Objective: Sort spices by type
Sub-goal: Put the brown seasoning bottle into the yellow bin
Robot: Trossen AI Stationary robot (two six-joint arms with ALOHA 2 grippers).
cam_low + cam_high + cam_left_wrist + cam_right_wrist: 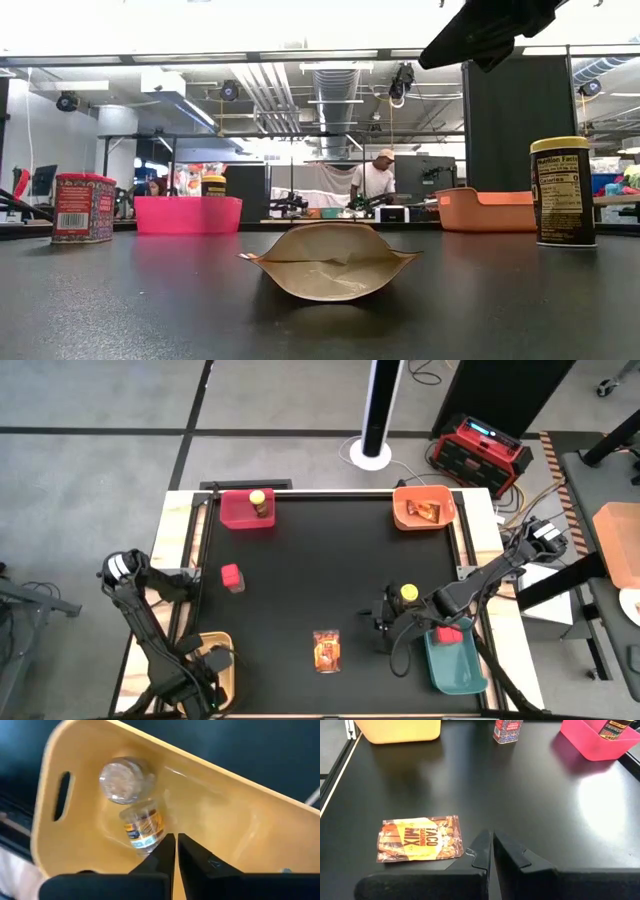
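Right gripper (383, 622) near the table's right front, fingers pressed together on nothing, hovering over bare black tabletop (320, 570). Just beside it: yellow-lidded jar (408, 592), upright, loose on the table. A bit further left: taco seasoning packet (327, 650), flat, also loose. Teal bin (455, 657) at the right front corner, red container (449, 634) inside at its far end.

Left gripper (173, 851) over the yellow bin (215, 672) at the left front corner, fingers clamped together, empty. Two small round jars in that bin: one upright (123, 781), one on its side (143, 827), touching.

Outward: red tin (232, 576) upright at left middle, unsorted. Pink bin (245, 509) back left, holding one yellow-lidded jar (259, 503). Orange bin (424, 508) back right, holding one packet (423, 511).

Step, as judged: round jars done; one of each other type binned. Three left: jar to pink, packet to orange, tin to teal. Right arm looks between picks, nearest to jar and packet. Next move needs the fingers spread, then a descent on one of them. Packet lies flat, so a pinch at an edge; jar is easier from the sides.

Readable text: "TACO SEASONING MIX" on the packet; "Nutrition Facts" panel on the loose jar in the low view. Tin and round-jar labels too small to read.
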